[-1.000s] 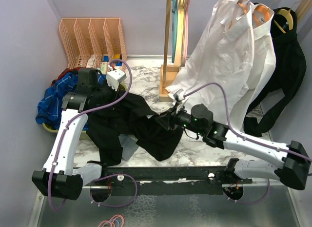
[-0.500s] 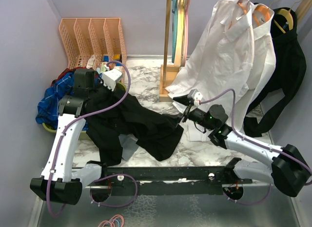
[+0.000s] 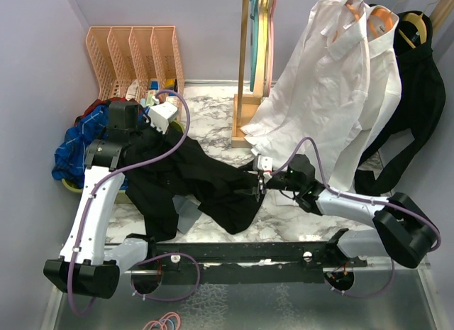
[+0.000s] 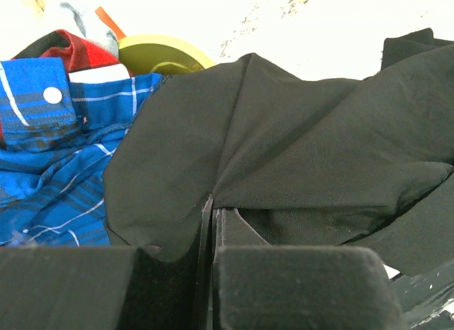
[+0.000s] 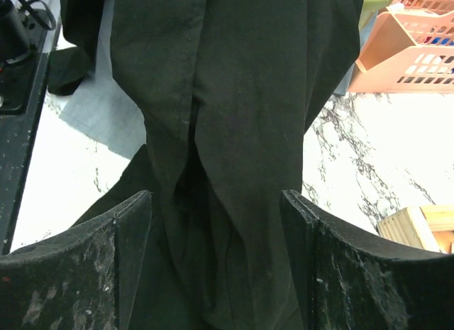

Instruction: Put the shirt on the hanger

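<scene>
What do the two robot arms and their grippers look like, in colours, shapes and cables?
The left arm and right arm have smooth white links with bulky black joints. A lilac cable runs loosely along each, ending at a small white camera block by the wrist. The left gripper and right gripper have two flat black fingers each; the right fingers carry whitish scuffs.

Marble table (image 3: 213,121) between lilac walls (image 3: 35,74).
A wooden rack (image 3: 245,60) stands at its back edge, peach file trays (image 3: 135,53) in the left corner.
</scene>
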Robot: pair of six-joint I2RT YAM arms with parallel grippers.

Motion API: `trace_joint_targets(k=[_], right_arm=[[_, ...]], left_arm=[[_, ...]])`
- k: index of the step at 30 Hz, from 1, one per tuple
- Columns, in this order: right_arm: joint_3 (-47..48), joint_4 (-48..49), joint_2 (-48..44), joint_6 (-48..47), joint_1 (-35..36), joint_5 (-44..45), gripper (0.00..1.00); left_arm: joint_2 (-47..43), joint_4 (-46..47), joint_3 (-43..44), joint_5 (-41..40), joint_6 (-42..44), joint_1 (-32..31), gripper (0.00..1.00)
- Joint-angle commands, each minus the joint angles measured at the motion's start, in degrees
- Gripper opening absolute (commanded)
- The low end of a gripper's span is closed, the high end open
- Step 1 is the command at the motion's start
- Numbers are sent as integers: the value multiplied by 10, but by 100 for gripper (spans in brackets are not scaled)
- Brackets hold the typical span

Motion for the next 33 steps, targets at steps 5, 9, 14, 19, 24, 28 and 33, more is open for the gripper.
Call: trace_joint_targets(k=[5, 9, 14, 19, 24, 28, 33], right_arm=[[40, -11, 51, -57, 2, 37, 60], [33, -7, 57, -55, 2, 25, 58], [56, -43, 74, -44, 2, 9, 33], [56, -54, 57, -29, 18, 20, 3], [92, -111, -64, 102, 40, 105, 1], [197, -260, -149, 178, 41, 200, 1], [335, -347, -191, 178, 41, 234, 1]], left_arm=[[-12, 6, -4, 3, 0, -1, 0], [-7, 5, 2, 10, -4, -1, 0], [-1, 2, 12, 16, -6, -1, 0], [0, -28, 34, 25, 14, -2, 0], [-10, -61, 101, 54, 31, -2, 0], [-8, -85, 181, 83, 36, -1, 0], [25, -100, 310, 121, 21, -1, 0]])
